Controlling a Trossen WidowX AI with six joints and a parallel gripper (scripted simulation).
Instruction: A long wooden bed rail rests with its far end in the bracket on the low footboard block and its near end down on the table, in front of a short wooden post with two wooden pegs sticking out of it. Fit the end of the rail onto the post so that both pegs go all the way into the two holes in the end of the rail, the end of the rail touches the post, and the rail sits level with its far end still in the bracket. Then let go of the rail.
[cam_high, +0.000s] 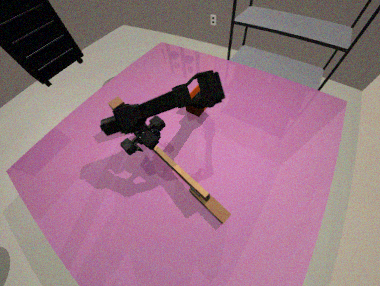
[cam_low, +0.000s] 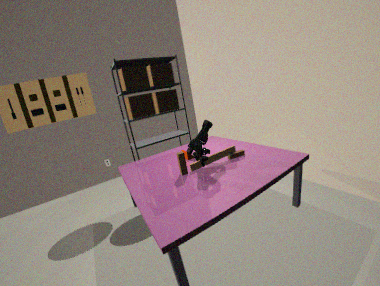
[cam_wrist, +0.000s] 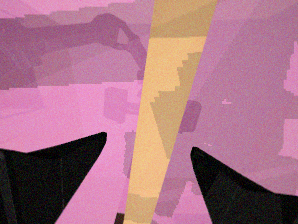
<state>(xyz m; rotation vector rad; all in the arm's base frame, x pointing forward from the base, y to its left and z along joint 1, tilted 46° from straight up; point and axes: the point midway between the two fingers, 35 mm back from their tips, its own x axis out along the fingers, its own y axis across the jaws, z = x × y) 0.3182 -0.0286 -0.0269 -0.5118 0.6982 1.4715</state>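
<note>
Wrist view: the jaws stand wide apart, one dark finger (cam_wrist: 55, 175) on each side of the rail (cam_wrist: 162, 110), with pink worktop (cam_wrist: 60, 110) visible between each finger and the wood; nothing is gripped. Top view: one arm (cam_high: 165, 100) reaches over the near part of the single long rail (cam_high: 182, 174), which runs diagonally across the worktop to one low footboard block (cam_high: 217, 209) at its far end. One short post (cam_high: 116, 103) shows just beyond the arm; its pegs are hidden. Exterior view: the rail (cam_low: 217, 157) slopes, far end higher, near end low beside the post (cam_low: 183, 163).
</note>
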